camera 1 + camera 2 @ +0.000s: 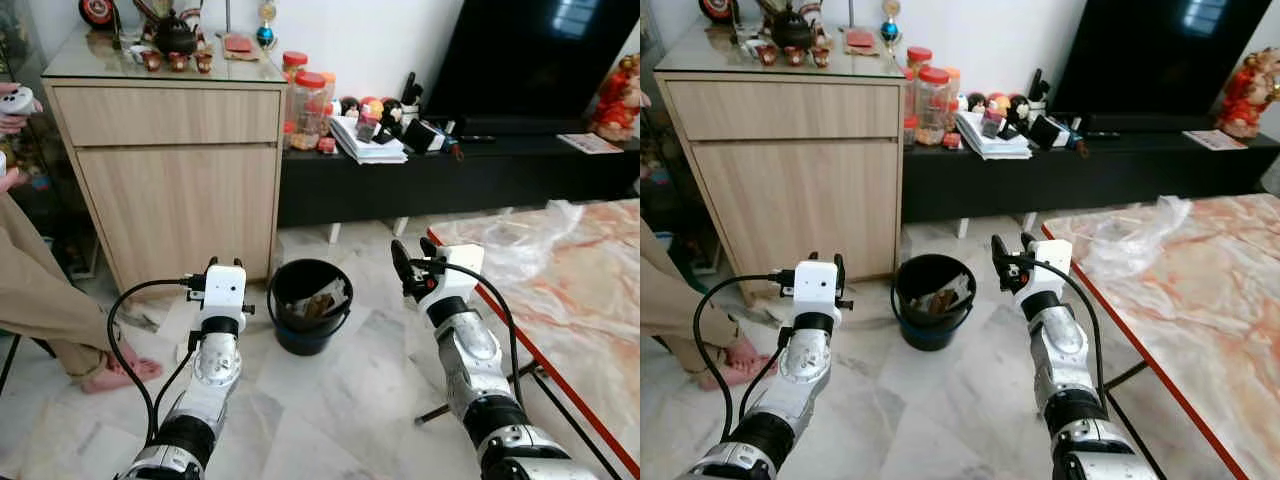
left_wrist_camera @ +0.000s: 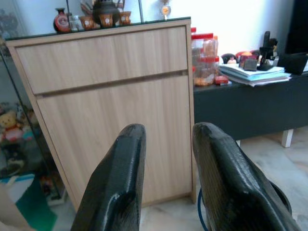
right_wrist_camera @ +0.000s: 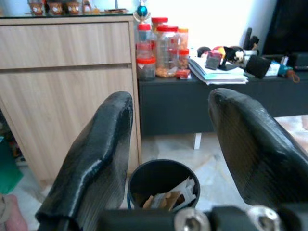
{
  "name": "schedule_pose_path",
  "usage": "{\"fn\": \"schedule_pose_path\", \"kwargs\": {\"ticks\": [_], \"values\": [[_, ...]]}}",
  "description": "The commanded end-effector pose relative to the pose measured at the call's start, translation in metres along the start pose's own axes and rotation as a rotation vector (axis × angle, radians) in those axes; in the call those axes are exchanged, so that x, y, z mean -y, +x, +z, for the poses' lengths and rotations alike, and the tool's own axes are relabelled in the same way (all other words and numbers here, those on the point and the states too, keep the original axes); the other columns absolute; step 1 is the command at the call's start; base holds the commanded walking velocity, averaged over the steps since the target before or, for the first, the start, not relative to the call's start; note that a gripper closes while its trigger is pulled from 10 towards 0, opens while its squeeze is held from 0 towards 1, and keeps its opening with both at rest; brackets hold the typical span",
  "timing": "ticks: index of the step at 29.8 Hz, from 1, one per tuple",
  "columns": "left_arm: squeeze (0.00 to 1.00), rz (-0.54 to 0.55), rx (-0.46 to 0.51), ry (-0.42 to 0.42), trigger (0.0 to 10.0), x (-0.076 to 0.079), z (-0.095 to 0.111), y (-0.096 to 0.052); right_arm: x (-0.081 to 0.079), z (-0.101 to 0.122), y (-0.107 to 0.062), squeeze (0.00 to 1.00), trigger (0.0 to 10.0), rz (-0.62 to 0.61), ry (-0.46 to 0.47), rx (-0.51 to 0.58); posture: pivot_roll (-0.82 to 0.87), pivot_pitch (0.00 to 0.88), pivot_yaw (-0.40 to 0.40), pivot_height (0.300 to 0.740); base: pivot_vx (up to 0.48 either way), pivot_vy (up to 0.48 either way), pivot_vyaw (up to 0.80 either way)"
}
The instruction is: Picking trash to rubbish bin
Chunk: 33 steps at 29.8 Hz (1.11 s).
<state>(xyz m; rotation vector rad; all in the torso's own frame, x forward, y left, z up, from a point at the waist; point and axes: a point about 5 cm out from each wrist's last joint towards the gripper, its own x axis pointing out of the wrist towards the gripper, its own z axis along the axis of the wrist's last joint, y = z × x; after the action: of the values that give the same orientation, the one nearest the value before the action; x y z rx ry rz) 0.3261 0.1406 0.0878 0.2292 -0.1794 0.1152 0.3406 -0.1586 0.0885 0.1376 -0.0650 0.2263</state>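
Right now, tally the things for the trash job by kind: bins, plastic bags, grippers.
Bin: 1
Plastic bag: 1
Grippers: 2, the left gripper and the right gripper, both open and empty
Total: 4

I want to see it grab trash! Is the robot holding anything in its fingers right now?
No, nothing: the left gripper and the right gripper are both open and empty.

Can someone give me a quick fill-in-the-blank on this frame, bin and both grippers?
1. The black bin stands on the floor beside the wooden ____.
2. Both the left gripper and the right gripper have fingers that are ____.
3. The crumpled clear plastic bag lies on the marble ____.

Missing words: cabinet; open; table
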Motion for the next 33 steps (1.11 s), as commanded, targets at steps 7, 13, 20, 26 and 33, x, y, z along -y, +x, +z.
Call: {"fn": "schedule_pose_path", "kwargs": {"ticks": [7,13,20,26,33], "values": [[0.00,0.007,-0.005,-0.014,10.0,0.001,0.000,0.001,-0.004,0.003,0.006,0.00,10.0,0.024,-0.011,-0.010,0.19,0.000,-0.157,0.740,0.000,0.000,-0.80],[0.00,0.005,-0.007,-0.013,10.0,0.000,0.000,0.002,-0.003,0.004,0.007,0.00,10.0,0.017,-0.013,-0.008,0.20,0.000,-0.151,0.740,0.000,0.000,-0.80],[0.00,-0.020,-0.054,-0.022,10.0,0.001,-0.006,0.003,-0.002,0.003,0.006,0.00,10.0,0.001,-0.015,-0.006,0.19,0.000,-0.138,0.740,0.000,0.000,-0.80],[0.00,-0.053,-0.038,-0.010,10.0,0.003,-0.002,0.006,0.004,0.003,0.004,0.00,10.0,-0.047,-0.012,0.001,0.19,0.000,-0.109,0.740,0.000,0.000,-0.80],[0.00,-0.086,-0.026,0.034,10.0,-0.006,0.001,0.014,0.001,-0.005,0.000,0.00,10.0,-0.104,0.019,-0.005,0.20,0.000,-0.057,0.740,0.000,0.000,-0.80]]}}
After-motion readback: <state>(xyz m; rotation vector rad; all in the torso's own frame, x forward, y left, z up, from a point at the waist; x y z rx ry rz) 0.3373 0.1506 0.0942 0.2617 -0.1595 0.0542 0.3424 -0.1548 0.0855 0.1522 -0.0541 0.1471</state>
